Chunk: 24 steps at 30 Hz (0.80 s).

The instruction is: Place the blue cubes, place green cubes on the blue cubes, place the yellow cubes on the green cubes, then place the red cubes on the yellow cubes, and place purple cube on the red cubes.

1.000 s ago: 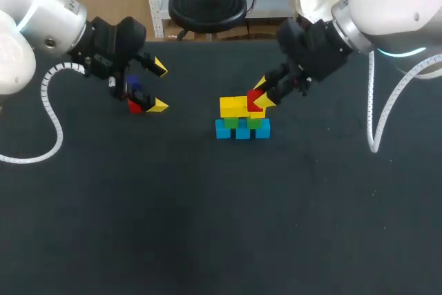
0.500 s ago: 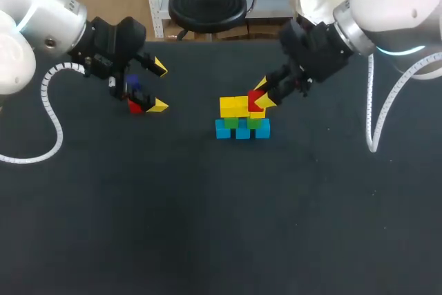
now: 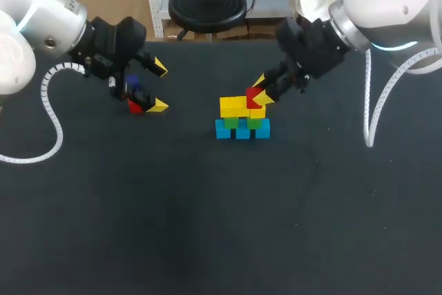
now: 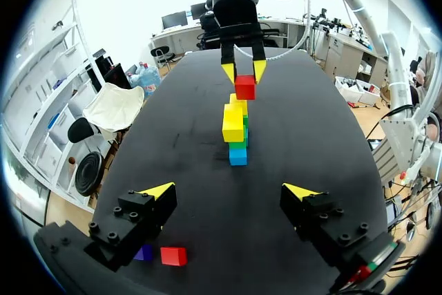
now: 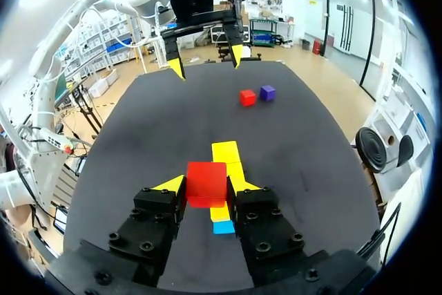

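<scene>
The right gripper (image 3: 260,97) is squeezed tight on a red cube (image 3: 253,95), with one finger on each side. It holds the cube just over the top of the pile, toward the pile's 3 o'clock end. I cannot tell if the cube touches the yellow cubes (image 3: 235,106) yet.

The pile sits near the middle of the table (image 3: 207,226). The blue cubes (image 3: 242,130) are at the bottom, the green cubes (image 3: 257,123) are on them, and the yellow ones are on top.

The left gripper (image 3: 159,86) is well apart from the pile, out at 9 o'clock. Its fingers are spread wide and hold nothing. The other red cube (image 3: 136,106) and the purple cube (image 3: 134,86) lie on the table under it, side by side.

Here is what could go wrong. If the red cube comes down crooked or half off the edge, it may tip and fall when the fingers let go. If the gripper pushes too hard or bumps sideways, the yellow cubes may slide and the pile may tumble. If the cube lands in the middle, the other red cube may have no room beside it.
</scene>
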{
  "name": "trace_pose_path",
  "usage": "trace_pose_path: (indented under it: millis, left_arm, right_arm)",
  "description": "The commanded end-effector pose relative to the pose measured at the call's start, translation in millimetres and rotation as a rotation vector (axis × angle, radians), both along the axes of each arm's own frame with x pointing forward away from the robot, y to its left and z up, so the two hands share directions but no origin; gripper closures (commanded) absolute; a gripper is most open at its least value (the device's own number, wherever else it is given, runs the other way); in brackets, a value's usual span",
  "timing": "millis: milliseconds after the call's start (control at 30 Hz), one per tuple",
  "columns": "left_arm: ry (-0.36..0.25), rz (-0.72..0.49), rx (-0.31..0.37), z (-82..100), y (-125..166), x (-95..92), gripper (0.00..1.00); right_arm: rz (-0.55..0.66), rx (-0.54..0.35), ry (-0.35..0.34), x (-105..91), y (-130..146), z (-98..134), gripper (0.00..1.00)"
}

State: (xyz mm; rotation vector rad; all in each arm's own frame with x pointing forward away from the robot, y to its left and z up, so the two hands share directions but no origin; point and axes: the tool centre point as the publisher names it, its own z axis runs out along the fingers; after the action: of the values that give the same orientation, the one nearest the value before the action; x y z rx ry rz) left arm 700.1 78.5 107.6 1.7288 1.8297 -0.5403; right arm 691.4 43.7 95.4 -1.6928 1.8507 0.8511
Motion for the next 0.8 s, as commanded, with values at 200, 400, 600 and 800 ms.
trace_pose_path:
  millis: [200, 400, 600, 800]
  left_arm:
    - [-0.001, 0.000, 0.001, -0.2, 0.2, -0.1, 0.00]
    - [-0.001, 0.000, 0.001, -0.2, 0.2, -0.1, 0.00]
    - [-0.001, 0.000, 0.001, -0.2, 0.2, -0.1, 0.00]
    - [-0.001, 0.000, 0.001, -0.2, 0.2, -0.1, 0.00]
  right_arm:
    - [0.002, -0.014, 0.003, 6.8, 0.9, 1.3, 1.00]
    - [-0.002, -0.009, 0.014, 9.3, 1.7, -3.3, 1.00]
    - [-0.003, 0.001, 0.010, 9.1, 2.9, -4.9, 1.00]
    - [-0.005, -0.001, 0.011, 10.1, 2.6, -6.9, 1.00]
